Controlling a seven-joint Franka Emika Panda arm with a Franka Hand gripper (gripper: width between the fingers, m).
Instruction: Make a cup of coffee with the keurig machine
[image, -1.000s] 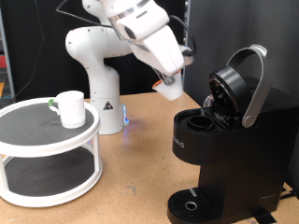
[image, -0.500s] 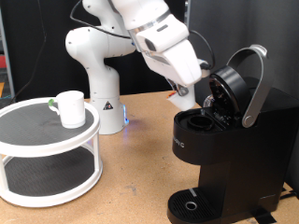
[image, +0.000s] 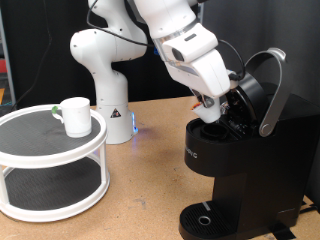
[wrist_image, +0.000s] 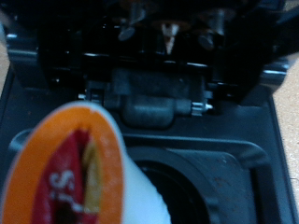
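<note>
Faint pale brand lettering on keurig machine (image: 240, 170) front, too small to read

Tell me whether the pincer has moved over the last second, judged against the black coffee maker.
Yes. The pincer has swung toward the exterior view's right and downward, from beside the tall black coffee maker to right over its open pod chamber, under the raised lid.
</note>
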